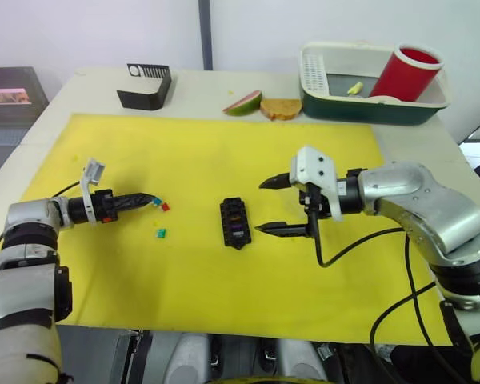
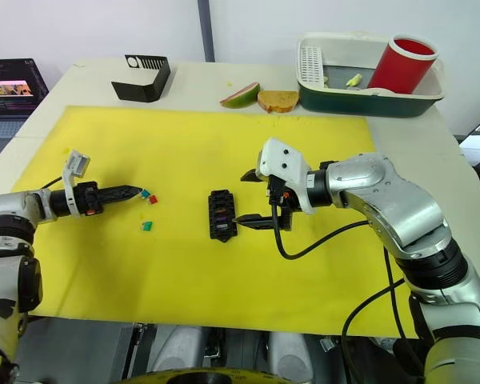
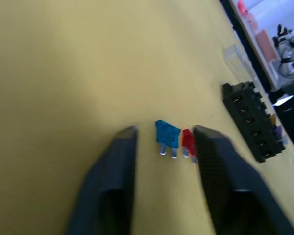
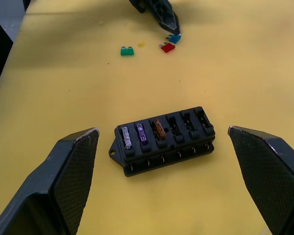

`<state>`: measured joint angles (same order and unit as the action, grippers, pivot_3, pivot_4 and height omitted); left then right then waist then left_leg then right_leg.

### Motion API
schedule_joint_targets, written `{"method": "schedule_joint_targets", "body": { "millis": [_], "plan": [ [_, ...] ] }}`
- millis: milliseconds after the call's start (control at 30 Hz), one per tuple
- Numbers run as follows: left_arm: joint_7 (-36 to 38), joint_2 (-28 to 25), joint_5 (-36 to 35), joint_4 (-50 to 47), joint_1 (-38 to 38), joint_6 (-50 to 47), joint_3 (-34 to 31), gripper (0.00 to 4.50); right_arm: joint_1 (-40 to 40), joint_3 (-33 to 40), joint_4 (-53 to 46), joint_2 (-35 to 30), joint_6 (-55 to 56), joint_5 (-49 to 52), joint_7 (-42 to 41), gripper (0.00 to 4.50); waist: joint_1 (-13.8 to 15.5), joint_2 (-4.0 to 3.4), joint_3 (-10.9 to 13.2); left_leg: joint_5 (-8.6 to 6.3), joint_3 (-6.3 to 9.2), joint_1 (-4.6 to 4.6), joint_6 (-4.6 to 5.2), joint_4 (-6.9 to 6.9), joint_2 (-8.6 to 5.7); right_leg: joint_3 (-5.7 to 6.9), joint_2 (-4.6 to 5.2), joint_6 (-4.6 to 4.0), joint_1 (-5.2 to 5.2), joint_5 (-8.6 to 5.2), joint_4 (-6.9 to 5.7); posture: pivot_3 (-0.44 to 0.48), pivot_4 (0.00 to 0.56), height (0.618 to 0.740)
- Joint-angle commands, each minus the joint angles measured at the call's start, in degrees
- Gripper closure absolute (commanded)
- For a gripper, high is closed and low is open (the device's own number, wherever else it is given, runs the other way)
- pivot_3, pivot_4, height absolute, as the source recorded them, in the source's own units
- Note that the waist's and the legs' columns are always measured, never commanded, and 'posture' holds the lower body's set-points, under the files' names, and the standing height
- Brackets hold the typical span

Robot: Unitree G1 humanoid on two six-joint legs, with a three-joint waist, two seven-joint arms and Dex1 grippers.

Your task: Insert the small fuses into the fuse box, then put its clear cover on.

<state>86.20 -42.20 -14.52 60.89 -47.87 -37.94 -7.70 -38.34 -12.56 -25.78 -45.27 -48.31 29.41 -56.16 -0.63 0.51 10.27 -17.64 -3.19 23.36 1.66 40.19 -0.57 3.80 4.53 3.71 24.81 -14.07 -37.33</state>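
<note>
The black fuse box (image 4: 164,139) lies mid-mat with a clear, a purple and an amber fuse seated in three of its slots; the other slots are empty. My right gripper (image 1: 258,206) hovers just right of it, open wide, one finger on each side of the box's end. A blue fuse (image 3: 166,134), a red fuse (image 3: 188,142) and a green fuse (image 1: 161,234) lie loose on the mat to the left. My left gripper (image 3: 164,132) is low and open, with the blue fuse between its fingers and the red one at one fingertip. A faint transparent shape, seemingly the clear cover (image 3: 236,58), lies beyond the box.
The yellow mat (image 1: 184,304) covers most of the table. At the back stand a black slotted holder (image 1: 146,86), a mango slice (image 1: 242,103), a piece of bread (image 1: 281,108) and a green-and-white basket (image 1: 360,108) holding a red cup (image 1: 406,74). A laptop (image 2: 12,86) sits far left.
</note>
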Motion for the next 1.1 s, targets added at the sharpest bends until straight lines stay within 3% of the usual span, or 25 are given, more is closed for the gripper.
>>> {"method": "schedule_joint_targets", "body": {
  "millis": [33, 400, 633, 733, 833, 1100],
  "plan": [
    [0.4, -0.28, 0.03, -0.84, 0.12, -0.27, 0.49, 2.26, -0.56, 0.99, -1.95, -0.43, 0.92, -0.45, 0.02, 0.0, 0.0, 0.0, 0.0, 0.0, 0.0, 0.0, 0.0, 0.0, 0.0, 0.0, 0.0, 0.0, 0.0, 0.0, 0.0, 0.0, 0.15, 0.74],
    [3.51, 1.41, 0.44, -4.93, 2.74, -1.73, 3.8, 2.26, -0.62, 0.89, -1.68, -0.41, 1.02, -1.21, -0.12, 0.0, 0.16, 0.0, 0.0, 0.0, -0.01, 0.01, 0.0, 0.0, -0.01, 0.0, 0.02, 0.0, 0.0, 0.0, 0.03, 0.0, 0.15, 0.74],
    [0.97, 1.32, 0.6, -3.48, 2.44, -0.57, 2.87, 2.26, -0.64, 0.86, -1.69, -0.46, 0.92, -1.58, -0.06, 0.0, 0.15, 0.0, 0.0, 0.0, -0.01, 0.01, 0.0, 0.0, -0.01, 0.0, 0.03, 0.0, -0.01, 0.0, 0.06, 0.0, 0.15, 0.74],
    [0.06, 1.23, 0.62, -2.64, 2.42, -0.05, 2.56, 3.03, -0.6, 0.92, -1.66, -0.47, 0.89, -1.7, -0.1, 0.0, 0.08, 0.0, 0.0, 0.0, -0.01, 0.01, 0.0, 0.0, -0.01, 0.0, 0.03, 0.0, -0.01, 0.0, 0.06, 0.0, 0.15, 0.74],
    [-0.18, 1.19, 0.44, -2.35, 2.53, 0.16, 2.56, 4.45, -0.52, 0.99, -1.62, -0.49, 0.87, -1.76, -0.18, 0.0, 0.04, 0.0, -0.01, 0.0, -0.01, 0.01, 0.01, 0.0, -0.01, 0.0, 0.02, 0.0, -0.01, 0.0, 0.06, 0.0, 0.15, 0.74],
    [0.03, 1.22, 0.36, -3.22, 3.18, 0.57, 2.92, 4.45, -0.32, 1.04, -1.62, -0.6, 0.93, -1.79, -0.32, 0.0, 0.05, -0.01, -0.01, 0.0, -0.01, 0.0, 0.0, 0.0, -0.01, 0.0, 0.02, 0.0, -0.01, 0.0, 0.04, 0.0, 0.15, 0.74]
  ]
}}
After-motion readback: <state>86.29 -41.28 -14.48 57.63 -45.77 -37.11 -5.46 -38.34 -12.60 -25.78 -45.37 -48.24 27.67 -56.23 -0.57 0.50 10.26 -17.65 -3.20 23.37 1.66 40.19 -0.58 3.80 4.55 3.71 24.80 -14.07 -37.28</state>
